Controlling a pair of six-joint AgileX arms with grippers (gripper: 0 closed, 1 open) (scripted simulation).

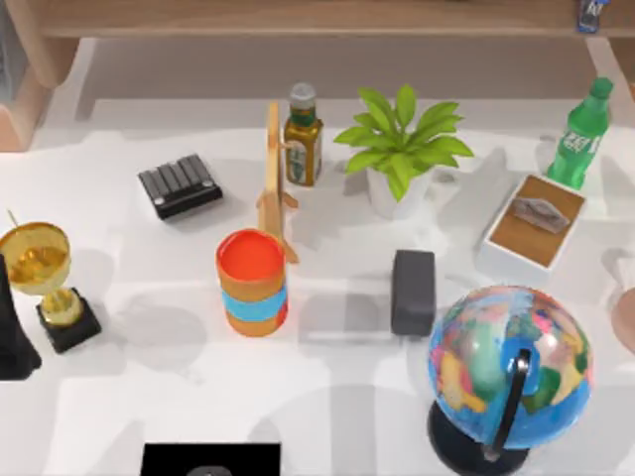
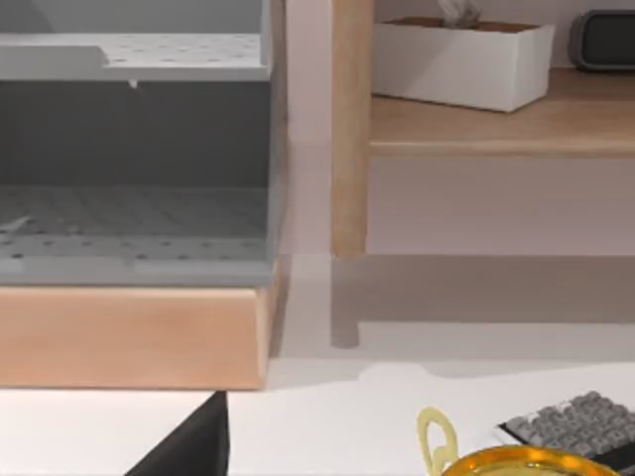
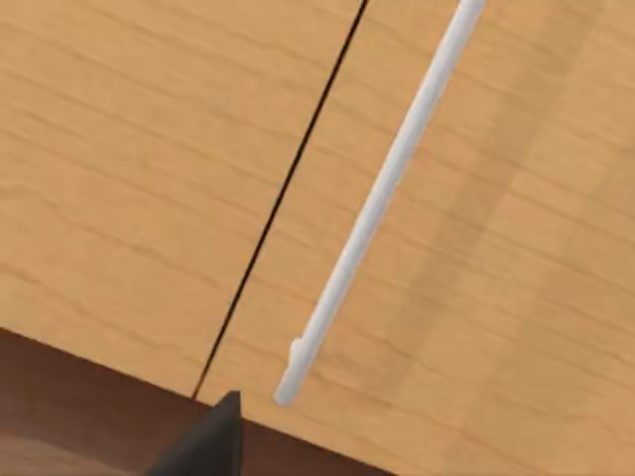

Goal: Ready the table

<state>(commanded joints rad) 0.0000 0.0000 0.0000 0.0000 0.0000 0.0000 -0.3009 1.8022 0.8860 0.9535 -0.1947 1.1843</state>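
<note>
The white table (image 1: 337, 397) carries many objects. A gold trophy (image 1: 40, 268) on a black base stands at the left, with my left arm (image 1: 14, 337) dark at the left edge beside it. In the left wrist view a dark tip of my left gripper (image 2: 189, 446) sits low over the table, near the trophy's rim (image 2: 516, 461). In the right wrist view a dark tip of my right gripper (image 3: 208, 441) faces a wooden cabinet front with a white bar handle (image 3: 377, 198).
On the table stand an orange cup with a blue band (image 1: 253, 283), a wooden stand (image 1: 274, 178), an oil bottle (image 1: 303, 139), a potted plant (image 1: 402, 149), a black keypad (image 1: 180, 185), a dark grey block (image 1: 413, 292), a globe (image 1: 508, 367), a tissue box (image 1: 536, 220) and a green bottle (image 1: 581, 134). A wooden shelf (image 1: 317, 20) runs along the back.
</note>
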